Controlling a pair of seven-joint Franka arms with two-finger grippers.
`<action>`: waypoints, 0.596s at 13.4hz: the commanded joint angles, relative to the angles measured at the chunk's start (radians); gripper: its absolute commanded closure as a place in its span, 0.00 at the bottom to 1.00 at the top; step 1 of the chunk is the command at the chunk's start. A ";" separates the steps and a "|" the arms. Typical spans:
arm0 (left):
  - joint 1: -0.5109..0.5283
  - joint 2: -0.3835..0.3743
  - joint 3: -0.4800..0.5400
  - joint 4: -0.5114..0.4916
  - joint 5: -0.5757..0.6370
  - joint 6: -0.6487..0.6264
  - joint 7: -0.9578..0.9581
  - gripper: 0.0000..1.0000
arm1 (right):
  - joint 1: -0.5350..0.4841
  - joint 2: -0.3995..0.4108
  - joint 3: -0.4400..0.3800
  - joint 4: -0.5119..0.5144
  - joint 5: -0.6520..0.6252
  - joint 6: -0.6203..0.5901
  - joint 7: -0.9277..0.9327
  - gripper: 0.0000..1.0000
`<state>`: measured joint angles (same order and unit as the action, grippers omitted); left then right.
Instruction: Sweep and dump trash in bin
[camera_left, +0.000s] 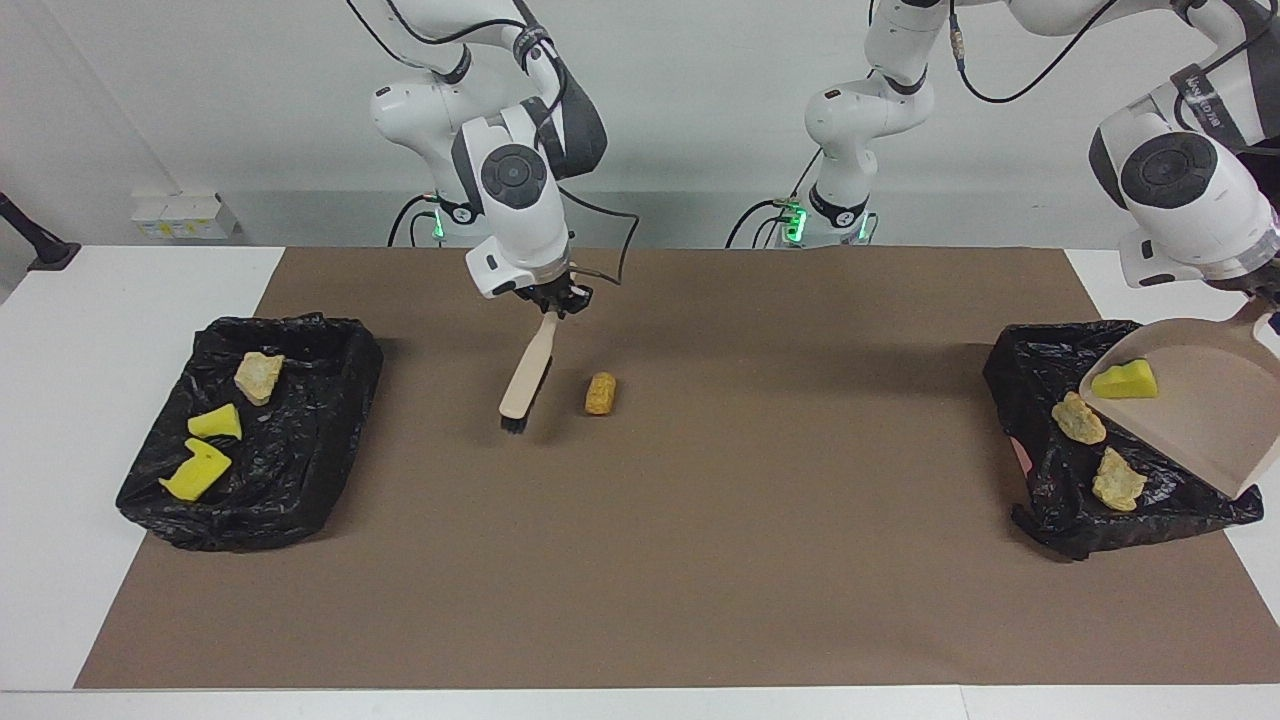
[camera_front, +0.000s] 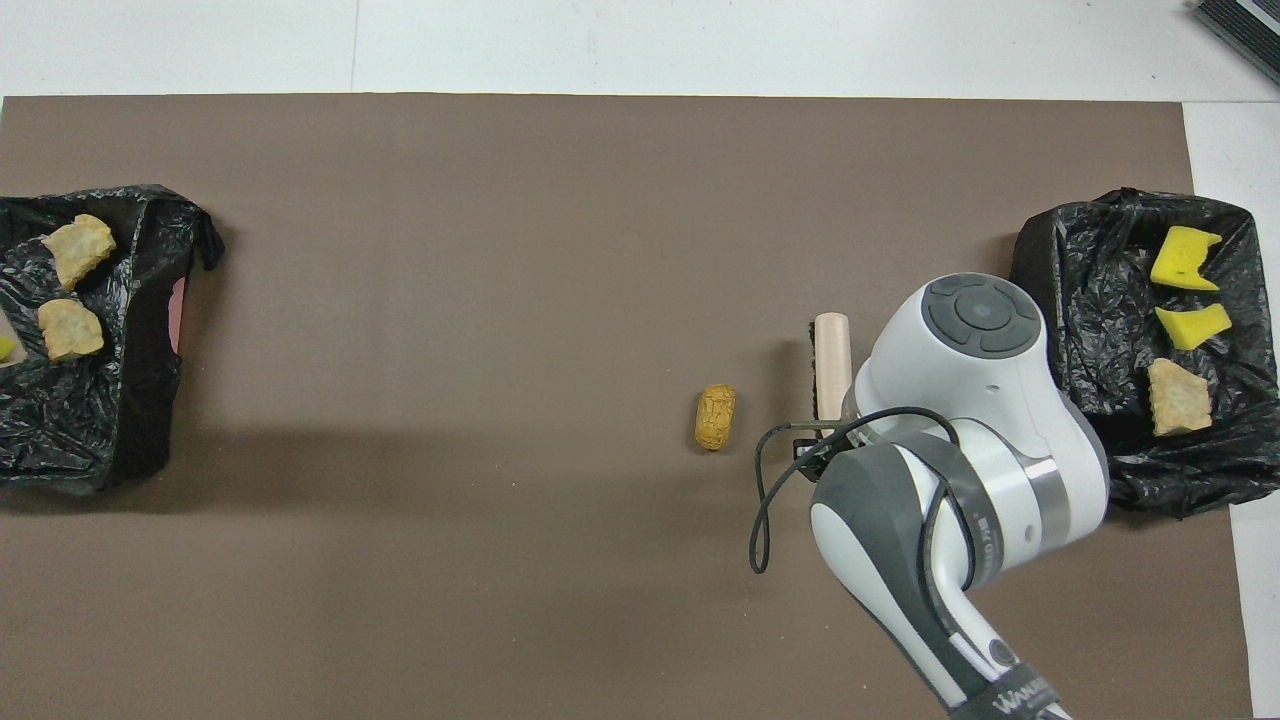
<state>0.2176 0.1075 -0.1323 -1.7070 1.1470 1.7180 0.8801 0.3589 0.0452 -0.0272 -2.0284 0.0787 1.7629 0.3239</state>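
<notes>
The step in hand looked like tipping the dustpan (camera_left: 1190, 410) over the bin (camera_left: 1110, 440) at the left arm's end of the worktop: tilt it steeply, lip low over the liner, so the yellow sponge piece (camera_left: 1124, 381) on it slides in beside the two beige chunks (camera_left: 1080, 418). The left gripper (camera_left: 1262, 300) was clamped on the dustpan's handle. The right gripper (camera_left: 552, 300) was closed on the brush (camera_left: 525, 375), bristles beside the orange-brown lump (camera_left: 600, 393) on the brown mat (camera_left: 700, 560), not touching it. The other bin (camera_left: 255, 430) held three scraps
</notes>
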 joint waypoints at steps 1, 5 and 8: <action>-0.075 -0.005 0.011 0.010 0.091 -0.060 -0.021 1.00 | -0.012 -0.031 0.013 -0.022 -0.019 -0.013 -0.071 1.00; -0.109 -0.015 0.010 -0.022 0.070 -0.070 -0.070 1.00 | -0.012 -0.057 0.013 -0.076 -0.017 0.016 -0.123 1.00; -0.096 -0.040 0.011 -0.097 0.005 -0.080 -0.161 1.00 | -0.046 -0.079 0.012 -0.137 -0.014 0.084 -0.124 1.00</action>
<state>0.1240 0.1057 -0.1309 -1.7438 1.1669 1.6510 0.7669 0.3439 0.0140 -0.0239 -2.1017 0.0781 1.8065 0.2328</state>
